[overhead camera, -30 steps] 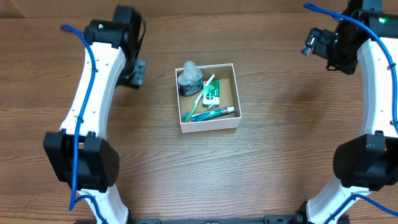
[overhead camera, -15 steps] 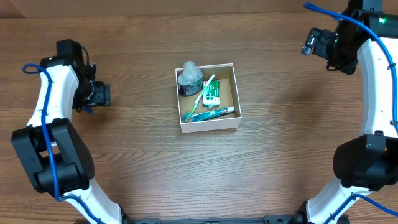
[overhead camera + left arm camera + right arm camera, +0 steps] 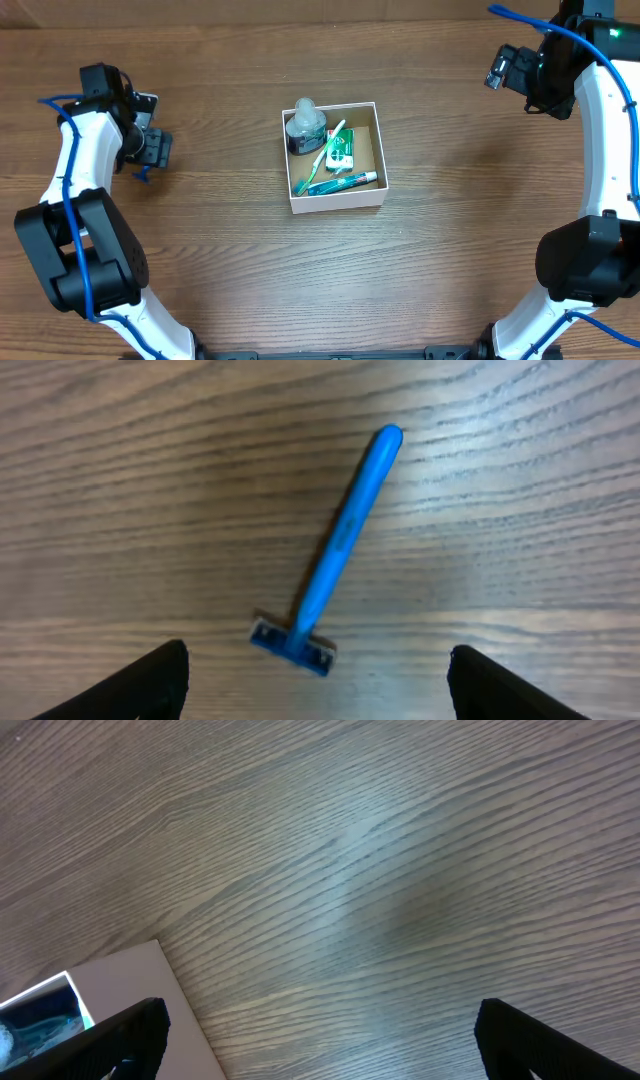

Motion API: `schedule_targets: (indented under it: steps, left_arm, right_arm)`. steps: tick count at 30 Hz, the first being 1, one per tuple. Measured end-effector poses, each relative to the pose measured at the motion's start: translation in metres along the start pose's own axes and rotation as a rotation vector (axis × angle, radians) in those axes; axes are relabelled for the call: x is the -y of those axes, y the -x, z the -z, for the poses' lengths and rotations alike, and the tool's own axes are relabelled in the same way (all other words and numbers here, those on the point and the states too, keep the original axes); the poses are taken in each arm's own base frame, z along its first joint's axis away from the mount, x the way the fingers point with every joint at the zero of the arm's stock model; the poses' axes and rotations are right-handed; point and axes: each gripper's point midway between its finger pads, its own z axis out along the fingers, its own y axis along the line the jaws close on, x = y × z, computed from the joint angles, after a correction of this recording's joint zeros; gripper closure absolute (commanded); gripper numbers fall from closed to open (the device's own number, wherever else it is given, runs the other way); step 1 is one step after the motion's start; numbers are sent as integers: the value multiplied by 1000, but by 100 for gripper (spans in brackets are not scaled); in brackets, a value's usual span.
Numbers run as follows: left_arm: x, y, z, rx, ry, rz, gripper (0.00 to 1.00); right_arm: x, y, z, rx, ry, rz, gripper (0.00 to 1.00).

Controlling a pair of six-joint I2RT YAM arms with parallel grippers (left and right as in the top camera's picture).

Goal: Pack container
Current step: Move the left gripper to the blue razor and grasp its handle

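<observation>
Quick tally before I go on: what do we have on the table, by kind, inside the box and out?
Box: 1
Bottle: 1, in the box
Toothbrush: 1, in the box
Toothpaste tube: 1, in the box
Green packet: 1, in the box
Razor: 1, outside on the table
Total: 6

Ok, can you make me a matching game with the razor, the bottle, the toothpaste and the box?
Things:
1. razor
2. bottle
3. toothpaste
4. box

Clues:
A. lies along the box's near wall, inside
B. blue, outside the box
C. white walls, brown inside
D. in the box's top left corner, seen from overhead

Pairs: 1-B, 2-D, 3-A, 4-C
</observation>
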Motion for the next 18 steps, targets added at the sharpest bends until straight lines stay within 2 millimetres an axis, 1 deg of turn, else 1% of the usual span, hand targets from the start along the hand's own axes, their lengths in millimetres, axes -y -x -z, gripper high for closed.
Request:
schedule_targets:
  steps: [6,8,10,12,16,18]
  left_arm:
    - [8,-11,-27,18,3,-25,20]
    - [7,-7,-31,48,13,-27,20]
    - [3,4,-34,104,31,-27,22]
    - [6,8,-36,134,22,-35,24]
    - [12,10,-40,160,-6,-51,29]
    - [15,10,-40,163,-21,-52,36]
  right_arm:
    - [0,0,0,0,0,0,0]
    - [0,0,0,0,0,0,0]
    - [0,0,0,0,0,0,0]
    - [0,0,0,0,0,1,0]
    - [0,0,0,0,0,0,0]
    - [0,0,0,0,0,0,0]
